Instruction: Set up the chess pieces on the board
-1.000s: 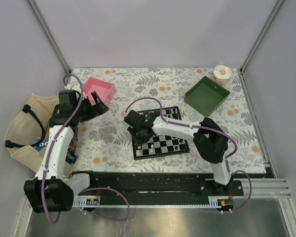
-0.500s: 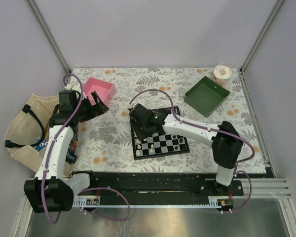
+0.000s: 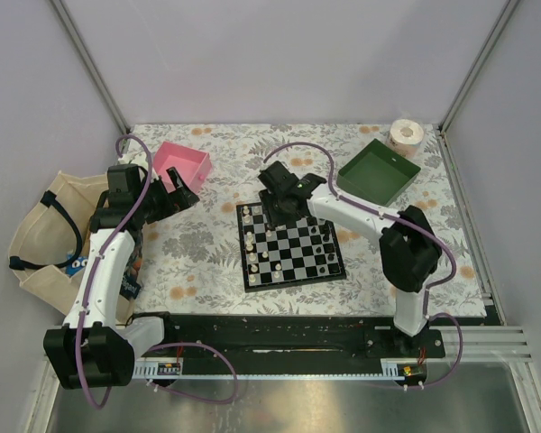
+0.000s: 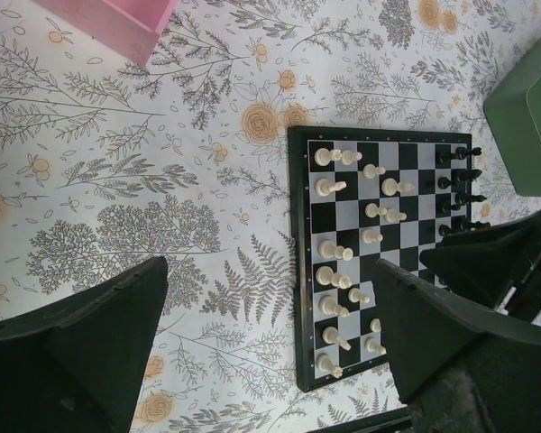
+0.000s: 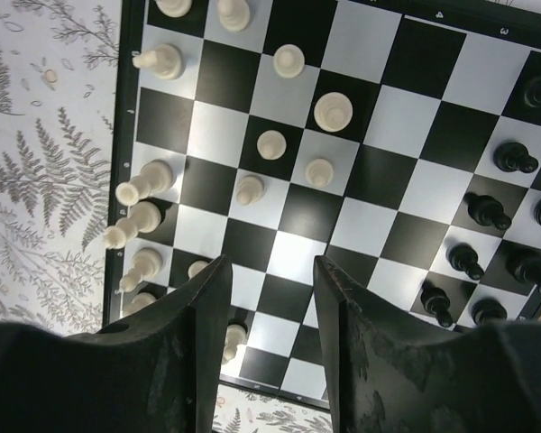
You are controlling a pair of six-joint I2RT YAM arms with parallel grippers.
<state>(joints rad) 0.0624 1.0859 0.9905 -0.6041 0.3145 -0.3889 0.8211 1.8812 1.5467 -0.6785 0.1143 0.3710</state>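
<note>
**Top view.** 1 board (image 3: 294,251) lies mid-worktop (image 3: 207,262). All chessmen in sight stand on it: cream pieces (image 3: 255,251) along its left side, black pieces (image 3: 325,245) along its right. The right tool (image 3: 279,200) hangs over the board's far edge. The left tool (image 3: 182,197) sits well off the board's left, near the pink tray (image 3: 197,159). Also here are 1 green tray (image 3: 379,176) beyond the board's far right corner, 1 tape roll (image 3: 406,133) and 1 bag (image 3: 45,234), worked by 2 arms.

**Left wrist view.** The left tool (image 4: 269,266) is spread wide with nothing in it. I count about 15 cream pieces (image 4: 327,187). Roughly 7 are on the board's outer file and 9 pieces are staggered over the next 3 files, not in 1 line. About 10 black pieces (image 4: 460,180) show, and the right arm (image 4: 496,253) hides the rest.

**Right wrist view.** The right tool (image 5: 270,266) has its jaws parted and empty, with bare squares showing between them. About 14 cream and 8 black pieces are in frame.

The likely trouble is that each finger dwarfs a chessman. Coming down among the packed cream men could topple neighbours or push one off the board's left edge. A piece landing there would be hard to spot on the flowery worktop. Straightening a staggered pawn could also drag the one beside it.
</note>
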